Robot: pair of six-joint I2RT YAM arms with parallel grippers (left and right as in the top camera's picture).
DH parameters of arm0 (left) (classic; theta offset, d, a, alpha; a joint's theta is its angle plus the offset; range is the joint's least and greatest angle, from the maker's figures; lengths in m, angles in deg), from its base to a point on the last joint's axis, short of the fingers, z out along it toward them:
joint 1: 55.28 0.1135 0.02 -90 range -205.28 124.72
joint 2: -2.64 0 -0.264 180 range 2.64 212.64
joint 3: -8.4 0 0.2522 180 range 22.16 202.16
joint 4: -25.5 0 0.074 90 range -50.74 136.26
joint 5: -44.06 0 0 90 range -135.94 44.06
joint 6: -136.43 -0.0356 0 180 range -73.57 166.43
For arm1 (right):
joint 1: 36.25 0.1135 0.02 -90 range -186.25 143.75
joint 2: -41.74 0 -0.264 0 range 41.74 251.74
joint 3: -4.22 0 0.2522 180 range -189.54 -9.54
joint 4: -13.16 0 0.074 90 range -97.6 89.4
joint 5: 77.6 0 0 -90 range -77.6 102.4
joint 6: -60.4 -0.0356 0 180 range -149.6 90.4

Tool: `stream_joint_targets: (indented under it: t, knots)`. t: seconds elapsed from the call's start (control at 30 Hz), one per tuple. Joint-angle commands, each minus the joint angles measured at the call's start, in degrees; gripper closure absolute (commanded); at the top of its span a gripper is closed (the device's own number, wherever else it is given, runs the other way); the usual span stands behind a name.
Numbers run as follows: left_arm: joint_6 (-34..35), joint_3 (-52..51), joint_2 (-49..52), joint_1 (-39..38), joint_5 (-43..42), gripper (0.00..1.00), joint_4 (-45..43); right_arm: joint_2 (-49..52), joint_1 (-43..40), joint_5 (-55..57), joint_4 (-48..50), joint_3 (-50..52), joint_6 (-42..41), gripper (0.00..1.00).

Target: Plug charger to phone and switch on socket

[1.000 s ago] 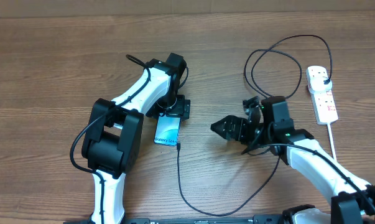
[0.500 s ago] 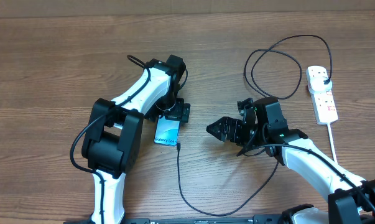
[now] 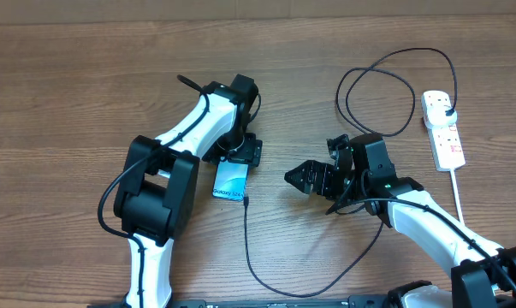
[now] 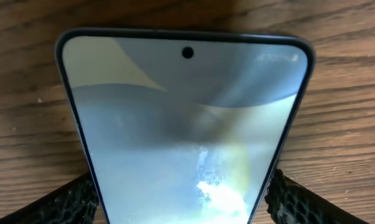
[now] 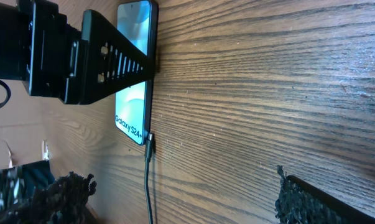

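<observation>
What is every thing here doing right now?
Phone: lying flat, screen lit.
Socket: one outlet occupied; switches too small to read.
Charger: tip at phone's bottom edge, plug head in socket.
Left end effector: straddling phone, grip unclear.
Right end effector: open, empty.

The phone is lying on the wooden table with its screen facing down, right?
Not quite. The phone is lying on the wooden table with its screen facing up. The right wrist view shows the lit screen with the Galaxy name on it.

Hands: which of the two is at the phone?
The left hand, fingers either side of the phone; the right hand hangs open, apart from it.
</observation>
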Motion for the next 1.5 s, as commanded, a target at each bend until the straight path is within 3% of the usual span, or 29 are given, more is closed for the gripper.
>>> stream_joint_targets:
  t: [0.0,0.37,0.6,0.87,1.2,1.47]
  knots:
    - [2.34,-0.76,1.05,-0.94,2.10,0.11,-0.42,0.22,0.37,0.37,0.35,-1.44,-0.15,0.00]
    - [2.54,-4.61,1.05,-1.18,3.98,0.07,-3.41,0.22,0.37,0.76,0.13,-1.44,-0.13,0.00]
    - [2.54,-6.05,1.05,-1.18,3.98,0.17,-4.90,0.22,0.37,0.74,-0.39,-1.44,-0.15,0.00]
    - [2.51,-6.05,1.05,-1.18,3.93,0.17,-5.62,0.22,0.37,0.74,-1.77,-1.40,-0.17,0.00]
    - [2.45,-5.70,1.05,-0.76,2.60,0.27,-4.92,0.22,0.37,0.70,-1.55,0.48,-1.86,0.00]
    - [-1.05,-2.16,1.03,2.47,-10.91,0.28,-2.19,0.24,4.57,-2.21,3.82,0.81,-3.21,0.00]
